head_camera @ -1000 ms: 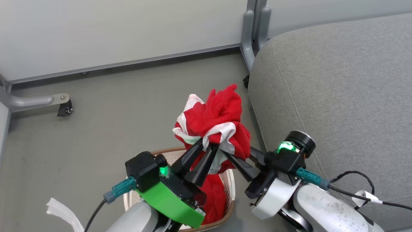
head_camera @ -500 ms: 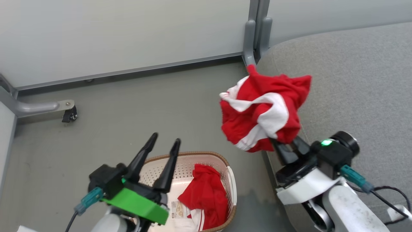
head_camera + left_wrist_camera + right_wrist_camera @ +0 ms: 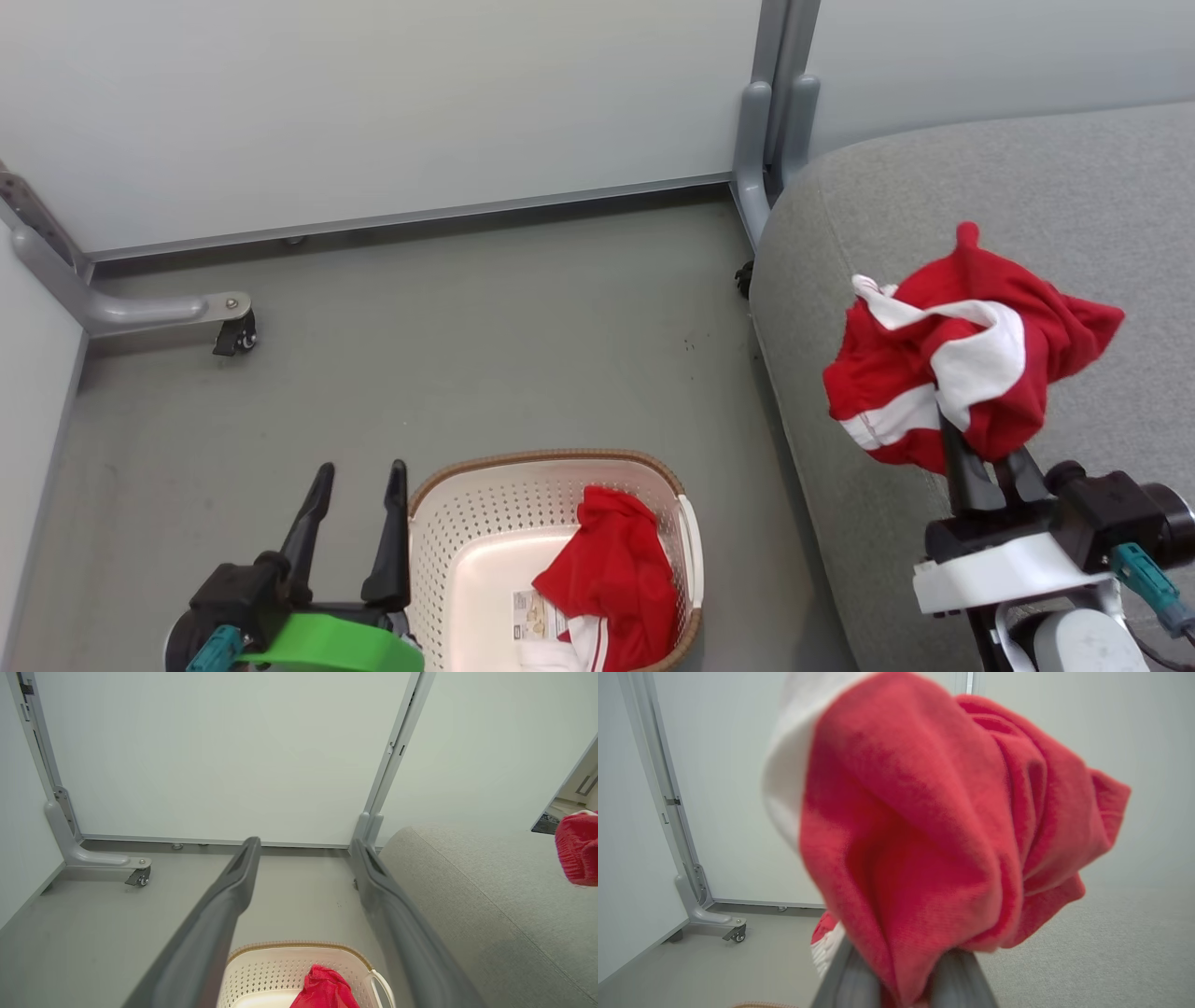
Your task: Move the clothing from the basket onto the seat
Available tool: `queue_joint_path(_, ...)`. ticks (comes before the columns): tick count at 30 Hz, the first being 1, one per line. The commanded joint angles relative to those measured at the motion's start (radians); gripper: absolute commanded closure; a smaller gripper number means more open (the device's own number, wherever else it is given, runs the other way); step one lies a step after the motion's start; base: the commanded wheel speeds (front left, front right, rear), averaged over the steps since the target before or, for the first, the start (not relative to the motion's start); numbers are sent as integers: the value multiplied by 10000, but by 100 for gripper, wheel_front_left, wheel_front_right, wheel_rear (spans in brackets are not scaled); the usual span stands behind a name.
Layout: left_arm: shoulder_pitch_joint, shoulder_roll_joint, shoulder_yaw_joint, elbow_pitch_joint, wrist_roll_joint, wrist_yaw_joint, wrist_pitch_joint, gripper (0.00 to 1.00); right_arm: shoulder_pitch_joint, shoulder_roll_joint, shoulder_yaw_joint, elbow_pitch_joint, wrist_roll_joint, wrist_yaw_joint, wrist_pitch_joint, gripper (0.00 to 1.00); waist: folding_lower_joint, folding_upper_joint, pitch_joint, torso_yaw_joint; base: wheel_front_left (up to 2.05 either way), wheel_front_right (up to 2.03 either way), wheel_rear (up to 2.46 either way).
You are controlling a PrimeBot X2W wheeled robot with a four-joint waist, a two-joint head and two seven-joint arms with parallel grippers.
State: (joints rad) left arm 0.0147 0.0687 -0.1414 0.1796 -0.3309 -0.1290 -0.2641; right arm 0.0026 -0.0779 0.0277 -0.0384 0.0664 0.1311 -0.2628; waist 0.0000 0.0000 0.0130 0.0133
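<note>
Clothing (image 3: 1027, 327): soft matt cloth; basket (image 3: 448, 551): perf. smooth plastic; seat (image 3: 980, 177): coarse-weave matt fabric.

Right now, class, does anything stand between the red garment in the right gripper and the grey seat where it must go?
Nothing visible does. The right gripper holds the red garment bunched up over the seat, and no other thing shows on the grey cushion near it.

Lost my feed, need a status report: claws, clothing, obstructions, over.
Left claw open, empty, beside basket. Right claw shut on red garment, over seat. Second garment in basket. Nothing seen blocking.
</note>
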Motion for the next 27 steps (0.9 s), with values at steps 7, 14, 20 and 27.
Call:
queue_joint_path(7,421,-163,412,-11,433,-19,-4,0,363,218,-270,55,-248,-6,-30,100,0,0,-77,22,0,0,0)
queue_joint_path(14,381,-170,445,-6,270,-19,-4,0,207,255,-238,26,-252,-6,-30,100,0,0,-90,21,0,0,0)
queue_joint_path(20,386,-171,379,-34,272,-19,-4,0,138,264,-194,-28,-269,-7,-30,100,0,0,-79,-41,0,0,0)
queue_joint_path(27,290,-171,244,-125,269,-19,-4,0,4,267,-308,-153,-288,-7,-30,100,0,0,41,-623,0,0,0)
